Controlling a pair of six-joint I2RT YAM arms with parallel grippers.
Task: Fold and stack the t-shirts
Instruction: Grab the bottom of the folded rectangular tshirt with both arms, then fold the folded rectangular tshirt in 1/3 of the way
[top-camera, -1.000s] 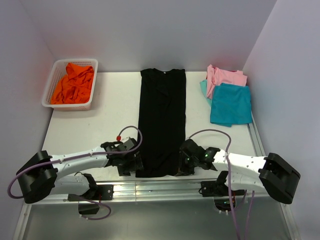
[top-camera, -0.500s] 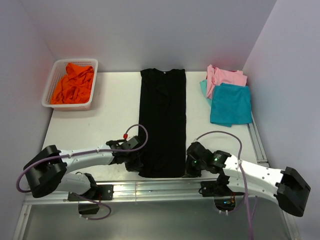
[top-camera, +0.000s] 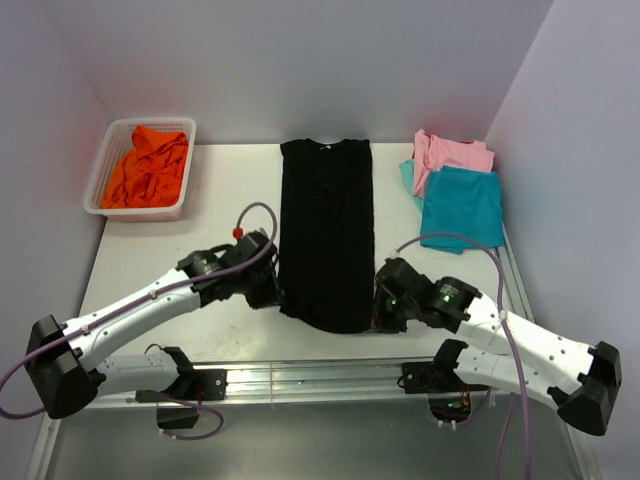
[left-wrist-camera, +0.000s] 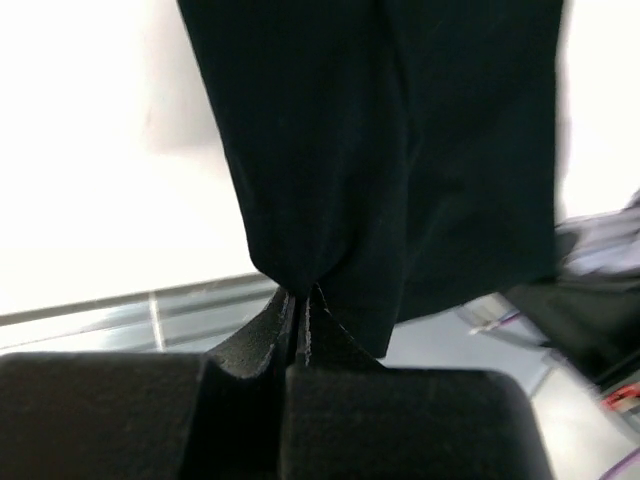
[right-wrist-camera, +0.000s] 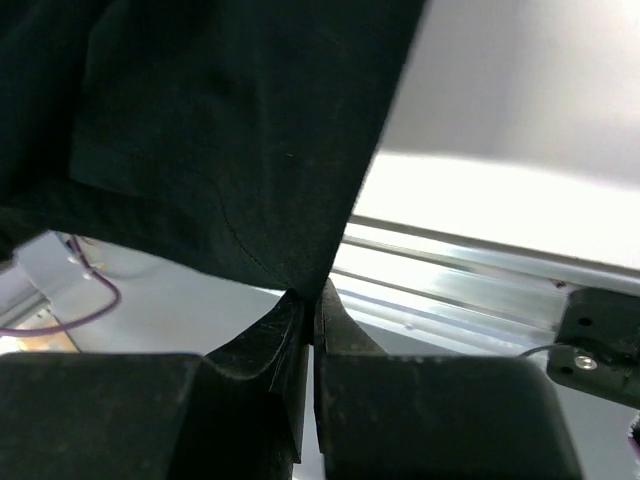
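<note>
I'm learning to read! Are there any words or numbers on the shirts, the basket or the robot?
None can be read. The black t-shirt, pink t-shirt, teal t-shirt, orange t-shirt and white basket all look plain, with no letters, numbers or signs.

Bright, even light w/ soft shadows; wrist views blurry (whites blown out).

A black t-shirt (top-camera: 325, 220), orange t-shirt (top-camera: 148, 168) in white basket (top-camera: 100, 176), pink t-shirt (top-camera: 455, 155), teal t-shirt (top-camera: 462, 210).

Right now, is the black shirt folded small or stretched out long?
Stretched out long: the black shirt lies as a narrow strip, while the left gripper and right gripper each pinch a near corner.
</note>
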